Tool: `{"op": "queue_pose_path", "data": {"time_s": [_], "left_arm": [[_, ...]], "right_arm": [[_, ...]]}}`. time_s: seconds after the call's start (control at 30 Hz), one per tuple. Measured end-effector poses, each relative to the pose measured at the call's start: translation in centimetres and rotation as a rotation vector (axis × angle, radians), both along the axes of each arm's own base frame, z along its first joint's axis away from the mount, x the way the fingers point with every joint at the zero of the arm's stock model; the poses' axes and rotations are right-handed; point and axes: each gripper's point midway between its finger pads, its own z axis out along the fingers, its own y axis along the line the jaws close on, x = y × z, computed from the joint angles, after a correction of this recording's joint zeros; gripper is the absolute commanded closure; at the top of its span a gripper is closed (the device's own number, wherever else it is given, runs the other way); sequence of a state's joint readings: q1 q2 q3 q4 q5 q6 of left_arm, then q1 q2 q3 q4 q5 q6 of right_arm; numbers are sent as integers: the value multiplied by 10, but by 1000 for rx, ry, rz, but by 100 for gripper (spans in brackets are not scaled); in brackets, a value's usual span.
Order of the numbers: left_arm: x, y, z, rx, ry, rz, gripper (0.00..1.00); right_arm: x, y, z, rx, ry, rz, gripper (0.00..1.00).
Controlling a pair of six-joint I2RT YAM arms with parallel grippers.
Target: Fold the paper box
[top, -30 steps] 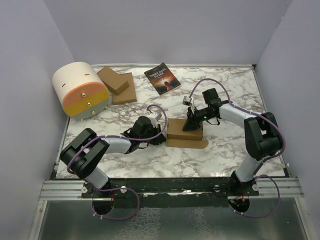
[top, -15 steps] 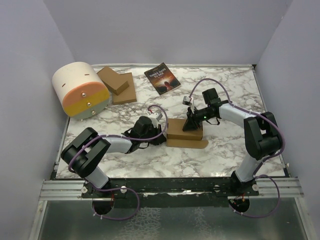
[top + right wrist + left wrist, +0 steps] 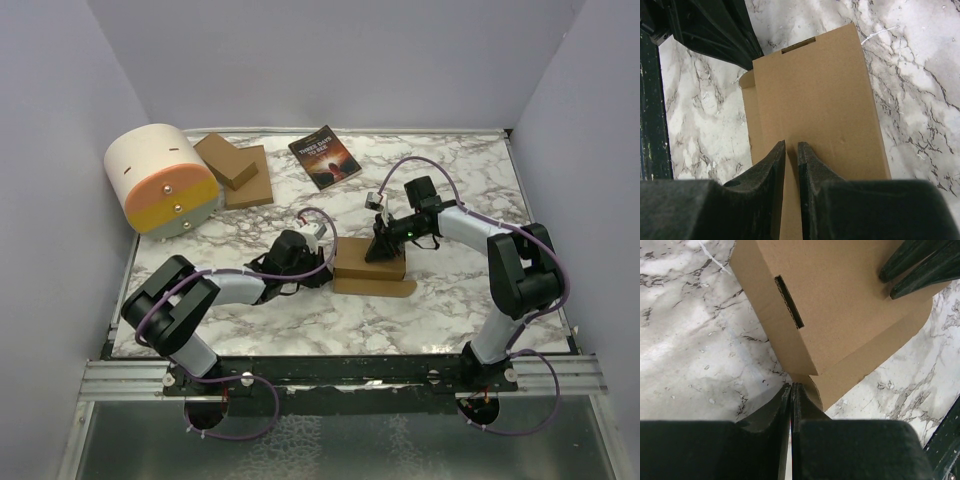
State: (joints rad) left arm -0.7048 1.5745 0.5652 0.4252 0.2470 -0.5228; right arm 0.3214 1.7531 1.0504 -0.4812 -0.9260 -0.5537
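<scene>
While both arms reach in over the marbled table, the overhead view shows the paper box near the table's centre, folded into a low brick shape with a rounded flap lying flat along its near side. The left claw meets the box's left end; the right claw points down onto its top. A dark-covered book lies at the far middle; a stack of flat cardboard pieces and a cream-and-orange rounded container sit side by side at the far left.

Left wrist view: the left claw is clenched, its fingers pressed together, with the tips at the corner where the paper box joins its flap; whether cardboard is pinched cannot be told. A narrow slot cuts the box's end wall. The right claw's fingers touch the top face.

Right wrist view: the right claw is nearly shut, its fingers a narrow slit apart with nothing between them, resting against the top of the paper box. The left claw appears dark beyond the far end.
</scene>
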Motion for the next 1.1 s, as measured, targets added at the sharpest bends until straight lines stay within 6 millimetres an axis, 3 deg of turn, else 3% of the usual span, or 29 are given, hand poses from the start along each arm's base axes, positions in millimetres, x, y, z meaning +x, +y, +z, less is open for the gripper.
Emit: {"op": "queue_pose_path", "data": {"time_s": [0.17, 0.5, 0.83, 1.1], "left_arm": [[5, 7, 4, 25, -20, 41, 90], [3, 11, 35, -9, -90, 38, 87], [-73, 31, -13, -77, 122, 23, 87], [-64, 17, -9, -189, 163, 121, 87]], "right_arm": [[0, 0, 0, 0, 0, 0, 83], [0, 0, 0, 0, 1, 0, 82], [0, 0, 0, 0, 2, 0, 82], [0, 0, 0, -1, 3, 0, 82]]}}
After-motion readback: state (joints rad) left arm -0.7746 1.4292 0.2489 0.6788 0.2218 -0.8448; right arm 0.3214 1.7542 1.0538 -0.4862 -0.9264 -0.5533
